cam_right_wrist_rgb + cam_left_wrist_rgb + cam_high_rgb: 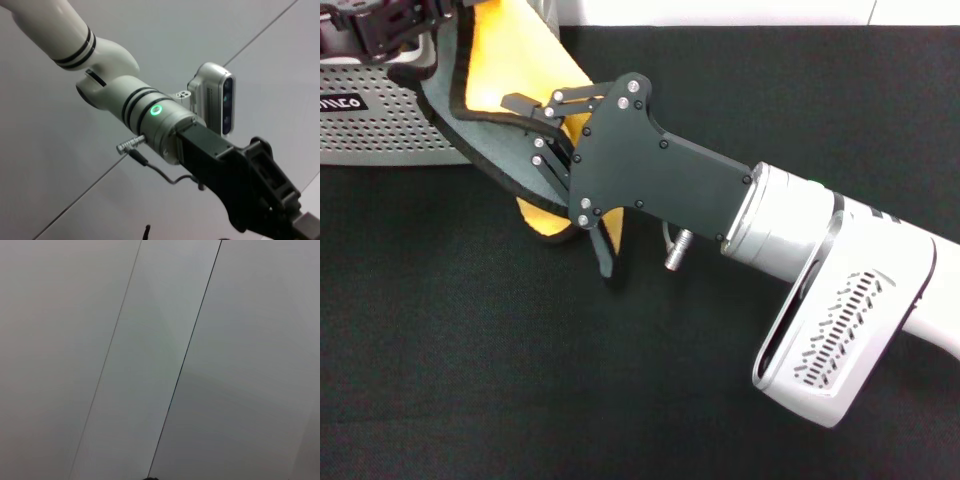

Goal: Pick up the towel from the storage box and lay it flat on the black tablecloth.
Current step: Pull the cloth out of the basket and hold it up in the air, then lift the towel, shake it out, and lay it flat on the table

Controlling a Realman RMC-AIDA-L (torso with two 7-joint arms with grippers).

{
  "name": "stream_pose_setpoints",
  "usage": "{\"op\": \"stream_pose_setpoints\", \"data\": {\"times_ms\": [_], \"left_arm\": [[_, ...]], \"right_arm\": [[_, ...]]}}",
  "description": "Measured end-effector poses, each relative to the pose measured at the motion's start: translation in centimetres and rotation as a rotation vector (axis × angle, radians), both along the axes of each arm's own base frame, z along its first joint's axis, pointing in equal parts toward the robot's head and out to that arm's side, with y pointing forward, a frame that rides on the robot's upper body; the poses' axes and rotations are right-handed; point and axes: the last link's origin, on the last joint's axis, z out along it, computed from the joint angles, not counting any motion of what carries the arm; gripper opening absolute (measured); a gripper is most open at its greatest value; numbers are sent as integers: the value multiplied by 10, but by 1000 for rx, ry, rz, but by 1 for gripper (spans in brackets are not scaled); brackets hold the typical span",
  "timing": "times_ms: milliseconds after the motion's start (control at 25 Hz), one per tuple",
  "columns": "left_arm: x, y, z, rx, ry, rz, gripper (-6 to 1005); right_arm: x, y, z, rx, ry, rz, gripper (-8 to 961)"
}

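Observation:
The towel (505, 50), yellow on one face and grey-green on the other with black edging, hangs bunched over the black tablecloth (620, 390), just in front of the storage box (400, 125). At the top left my left gripper (378, 32) is shut on the towel's upper part and holds it up. My right gripper (525, 128) reaches in from the right at the hanging fold; its fingers stand apart, with the towel's black-edged rim between them. The towel's lower yellow corner (545, 220) sags below the right gripper. In the right wrist view the left arm (150, 110) shows, but not its fingertips.
The perforated grey box with its black label (340, 102) stands at the far left edge of the cloth. A white wall runs behind the table. The left wrist view shows only pale wall panels (160, 360).

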Motion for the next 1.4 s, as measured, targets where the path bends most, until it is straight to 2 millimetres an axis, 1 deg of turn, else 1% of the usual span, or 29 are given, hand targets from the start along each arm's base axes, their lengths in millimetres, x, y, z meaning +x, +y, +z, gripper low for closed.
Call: {"op": "stream_pose_setpoints", "data": {"times_ms": [120, 240, 320, 360, 520, 680, 760, 840, 880, 1000, 1200, 1320, 1360, 1400], "left_arm": [[-2, -1, 0, 1, 0, 7, 3], [-5, -2, -1, 2, 7, 12, 3], [-7, -1, -3, 2, 4, 11, 3], [-9, -1, -4, 0, 1, 13, 3], [-20, -4, -10, -9, -10, 24, 6], [-30, -8, -22, -27, -14, 8, 13], [-35, -10, -30, -40, -23, 0, 20], [-41, -13, -37, -49, -32, -11, 27], [-44, -15, -41, -47, -36, -23, 44], [-52, -19, -50, -33, -52, -45, 93], [-62, -26, -62, 37, -69, -110, 141], [-65, -25, -69, 107, -92, -151, 164], [-65, -25, -69, 107, -92, -151, 171], [-64, -22, -75, 146, -111, -179, 179]], "right_arm": [[4, -1, -1, -5, -5, -11, 172], [13, -5, 2, -6, 21, -37, 16], [21, -10, 13, -2, 95, -57, 10], [21, -10, 13, -2, 95, -57, 6], [32, -18, 30, 2, 205, -83, 1], [44, -18, 52, -17, 325, -128, 4], [51, -12, 64, -39, 378, -161, 5], [55, -4, 71, -69, 401, -187, 6], [57, 2, 77, -91, 415, -198, 7], [62, 13, 88, -129, 419, -198, 9], [67, 25, 108, -194, 352, -161, 12], [72, 30, 130, -251, 315, -129, 14], [73, 31, 138, -277, 313, -128, 15], [75, 33, 145, -290, 316, -128, 15]]}}
